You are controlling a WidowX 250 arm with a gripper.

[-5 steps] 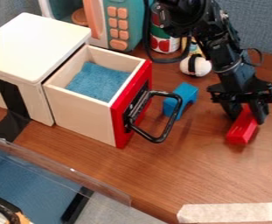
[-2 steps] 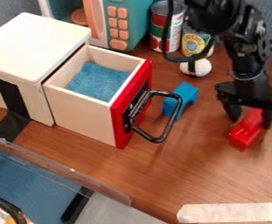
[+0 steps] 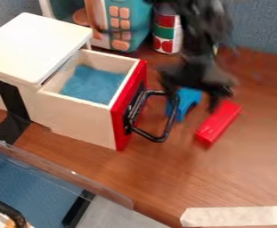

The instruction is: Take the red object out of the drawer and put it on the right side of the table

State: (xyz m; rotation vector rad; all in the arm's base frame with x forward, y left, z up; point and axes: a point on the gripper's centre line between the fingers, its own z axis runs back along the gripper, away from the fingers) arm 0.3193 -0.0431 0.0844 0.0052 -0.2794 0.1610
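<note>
We see the long, glossy red block [image 3: 219,122] lying on the brown wooden counter [image 3: 224,178] near the blue arch-shaped block [image 3: 191,95], with our blurred black claw [image 3: 192,101] apparently spread apart.

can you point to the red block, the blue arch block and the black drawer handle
Red block [image 3: 219,122]: camera view, middle of its upper surface
Blue arch block [image 3: 189,96]: camera view, its top
Black drawer handle [image 3: 159,139]: camera view, its lower outer corner

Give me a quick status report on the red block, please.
Gripper open, near blue block. Red block on table, outside open drawer. Drawer handle and blue block close by.
</note>
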